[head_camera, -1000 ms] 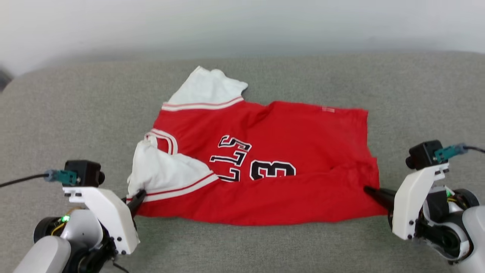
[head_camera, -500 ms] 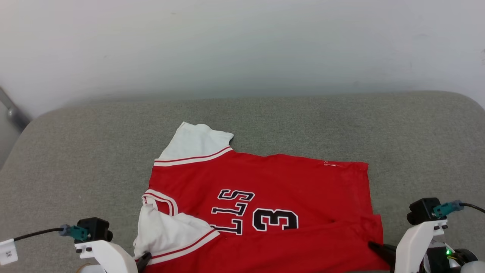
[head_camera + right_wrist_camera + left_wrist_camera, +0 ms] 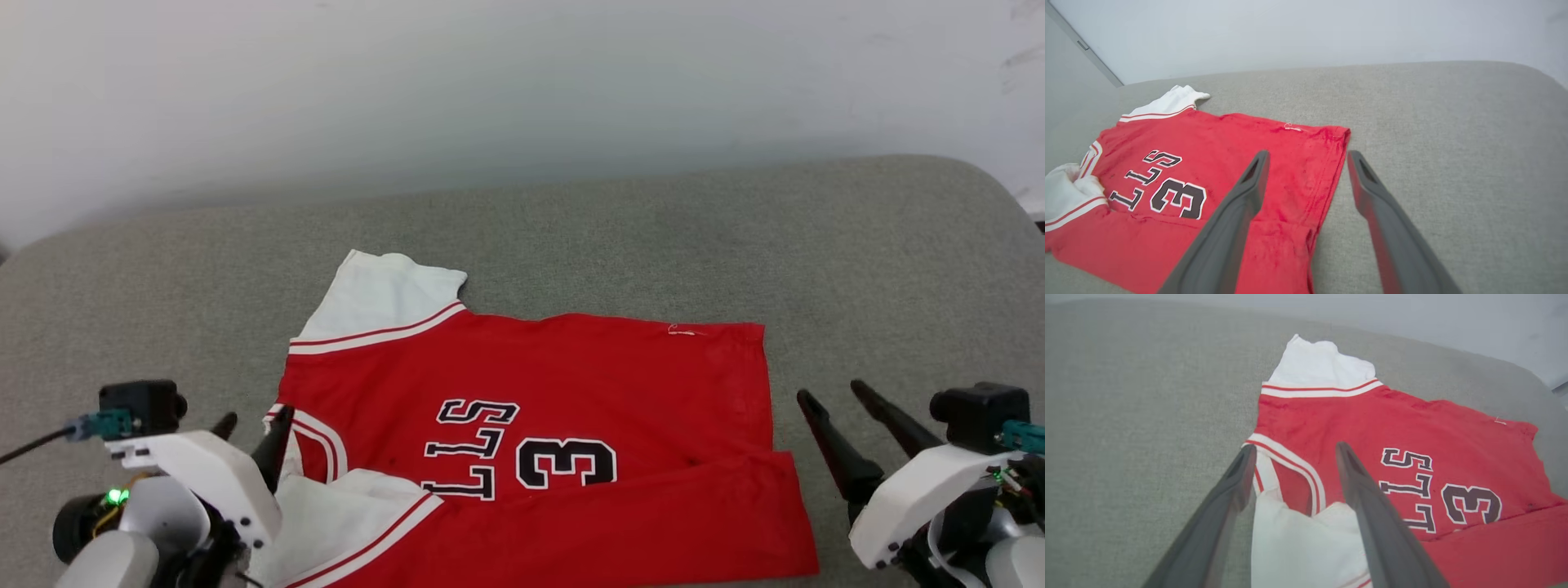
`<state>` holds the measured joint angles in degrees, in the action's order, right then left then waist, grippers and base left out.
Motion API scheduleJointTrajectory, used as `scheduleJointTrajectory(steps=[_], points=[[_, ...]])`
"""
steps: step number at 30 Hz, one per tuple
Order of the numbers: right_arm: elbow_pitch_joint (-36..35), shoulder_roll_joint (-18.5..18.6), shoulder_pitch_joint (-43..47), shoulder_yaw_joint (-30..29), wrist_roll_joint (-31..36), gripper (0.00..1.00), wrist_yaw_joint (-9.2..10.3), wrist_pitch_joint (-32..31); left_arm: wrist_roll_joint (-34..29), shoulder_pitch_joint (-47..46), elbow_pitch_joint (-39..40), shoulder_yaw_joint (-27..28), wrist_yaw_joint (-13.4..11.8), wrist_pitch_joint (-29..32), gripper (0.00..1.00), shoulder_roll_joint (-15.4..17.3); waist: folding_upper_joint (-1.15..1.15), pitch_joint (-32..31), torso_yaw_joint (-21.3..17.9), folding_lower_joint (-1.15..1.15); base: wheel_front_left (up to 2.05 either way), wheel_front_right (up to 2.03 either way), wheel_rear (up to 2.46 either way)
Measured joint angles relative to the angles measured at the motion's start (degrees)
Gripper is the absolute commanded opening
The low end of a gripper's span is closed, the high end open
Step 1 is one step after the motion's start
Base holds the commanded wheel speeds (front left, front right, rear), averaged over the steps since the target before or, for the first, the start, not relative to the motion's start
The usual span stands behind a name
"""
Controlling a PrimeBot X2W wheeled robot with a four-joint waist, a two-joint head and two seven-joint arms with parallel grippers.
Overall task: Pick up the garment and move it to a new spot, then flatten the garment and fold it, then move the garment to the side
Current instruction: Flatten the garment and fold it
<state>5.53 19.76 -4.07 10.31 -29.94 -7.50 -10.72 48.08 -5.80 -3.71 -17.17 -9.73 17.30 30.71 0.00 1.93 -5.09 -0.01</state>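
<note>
Currently: garment point(image 3: 571, 384), red with white sleeves, lying flat on grey upholstered surface point(image 3: 735, 237), its near edge folded up over the lettering. Left gripper point(image 3: 253, 423): fingers spread, empty, at the collar and folded sleeve. Right gripper point(image 3: 831, 394): fingers spread, empty, at the hem edge.

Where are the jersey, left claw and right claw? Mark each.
jersey point(image 3: 571, 376): head view, red fabric mid-body.
left claw point(image 3: 1295, 448): left wrist view, midway between fingertips.
right claw point(image 3: 1308, 154): right wrist view, midway between fingertips.
</note>
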Motion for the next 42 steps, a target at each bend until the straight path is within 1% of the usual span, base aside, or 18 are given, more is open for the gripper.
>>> scheduleJointTrajectory(steps=[3, 7, 10, 13, 15, 17, 18, 21, 25, 28, 31, 35, 36, 37, 38, 39, 40, 42], points=[[-2.2, -1.3, -1.4, -1.7, 3.1, 1.0, 0.01, 4.3, -2.7, -3.8, 0.6, 1.0, -1.6, -3.1, 1.0, -0.2, 0.0, 1.6, -1.1, 0.01, 0.0, 0.0, 0.0], [-5.7, -3.3, -3.8, -3.4, 5.7, 1.0, 0.01, 7.7, -5.8, -10.3, 1.1, 2.0, -2.9, -6.0, 1.0, -0.2, 0.0, 4.8, -2.8, 0.01, 0.0, 0.0, 0.0], [-8.2, -4.6, -5.3, -4.7, 7.5, 1.0, 0.0, 9.5, -7.9, -14.9, 1.9, 2.2, -4.1, -6.5, 1.0, 0.2, 0.0, 7.9, -4.3, 0.01, 0.0, 0.0, 0.0], [-10.5, -5.8, -6.3, -5.4, 8.5, 1.0, 0.0, 11.2, -8.5, -19.3, 1.7, 2.3, -4.1, -5.1, 1.0, 0.9, 0.0, 11.3, -5.8, 0.01, 0.0, 0.0, 0.0], [-11.8, -6.5, -6.9, -5.9, 8.5, 1.0, 0.0, 11.8, -7.4, -22.4, 0.8, 2.7, -3.2, -3.4, 1.0, 1.4, 0.0, 13.7, -6.8, 0.01, 0.0, 0.0, 0.0], [-12.8, -7.0, -7.2, -6.2, 8.9, 1.0, 0.0, 11.9, -5.9, -25.5, -0.8, 2.9, -1.8, -0.9, 1.0, 2.1, 0.0, 16.2, -7.7, 0.01, 0.0, 0.0, 0.0], [-13.6, -7.9, -7.6, -6.5, 9.0, 1.0, 0.0, 12.3, -3.6, -29.8, -3.1, 3.0, 0.6, 3.8, 1.0, 3.8, 0.0, 19.5, -9.2, 0.02, 0.0, 0.0, 0.0], [-13.9, -8.5, -7.7, -6.7, 9.0, 1.0, 0.0, 12.5, -1.9, -34.1, -5.8, 2.6, 2.4, 10.5, 1.0, 6.5, 0.0, 22.4, -10.6, 0.02, 0.0, 0.0, 0.0], [-13.9, -9.1, -7.7, -6.7, 8.1, 1.0, 0.0, 12.5, -0.5, -39.6, -8.6, 2.0, 3.7, 20.2, 1.0, 11.1, 0.0, 25.7, -12.5, 0.02, 0.0, 0.0, 0.0], [-13.5, -9.6, -7.8, -6.2, 7.3, 1.0, 0.0, 12.8, -0.1, -42.0, -9.8, 1.0, 3.5, 27.7, 1.0, 14.4, 0.0, 27.8, -13.8, 0.02, 0.0, 0.0, 0.0], [-12.9, -9.8, -8.1, -5.7, 6.7, 1.0, 0.0, 13.3, 0.3, -43.6, -10.5, 0.1, 2.6, 34.8, 1.0, 17.1, 0.0, 29.7, -15.0, 0.02, 0.0, 0.0, 0.0], [-12.2, -10.0, -8.5, -4.5, 5.6, 1.0, 0.0, 13.8, 1.6, -45.1, -10.2, 0.1, 0.6, 40.9, 1.0, 18.9, 0.0, 32.0, -16.1, 0.01, 0.0, 0.0, 0.0], [-11.9, -10.0, -8.8, -4.3, 5.4, 1.0, 0.0, 13.9, 2.0, -45.2, -10.1, 0.3, 0.0, 41.7, 0.86, 19.0, 0.0, 32.5, -16.4, 0.01, 0.0, 0.0, 0.0], [-11.7, -10.0, -9.1, -4.1, 5.0, 1.0, 0.0, 14.0, 2.3, -45.2, -9.8, 0.5, -0.3, 42.2, 0.86, 19.0, 0.0, 32.9, -16.6, 0.01, 0.0, 0.0, 0.0], [-11.5, -9.9, -9.4, -3.9, 4.6, 1.0, 0.0, 14.1, 2.6, -45.2, -9.6, 0.7, -0.8, 42.6, 0.4, 19.0, 0.0, 33.3, -16.8, 0.01, 0.0, 0.0, 0.0], [-11.2, -9.8, -9.8, -3.8, 4.5, 1.0, 0.0, 14.2, 2.8, -45.2, -9.4, 0.8, -1.1, 42.5, 0.05, 19.0, 0.0, 33.6, -17.0, 0.0, 0.0, 0.0, 0.0], [-10.9, -9.7, -9.9, -3.7, 4.0, 1.0, 0.0, 14.1, 3.1, -45.2, -9.3, 1.1, -1.5, 42.5, 0.0, 18.8, 0.0, 33.8, -17.1, 0.0, 0.0, 0.0, 0.0], [-10.4, -9.2, -10.3, -3.5, 3.2, 1.0, 0.01, 13.6, 3.3, -45.0, -9.3, 1.7, -1.8, 41.3, 0.0, 18.4, 0.0, 34.0, -17.1, 0.0, 0.0, 0.0, 0.0]])
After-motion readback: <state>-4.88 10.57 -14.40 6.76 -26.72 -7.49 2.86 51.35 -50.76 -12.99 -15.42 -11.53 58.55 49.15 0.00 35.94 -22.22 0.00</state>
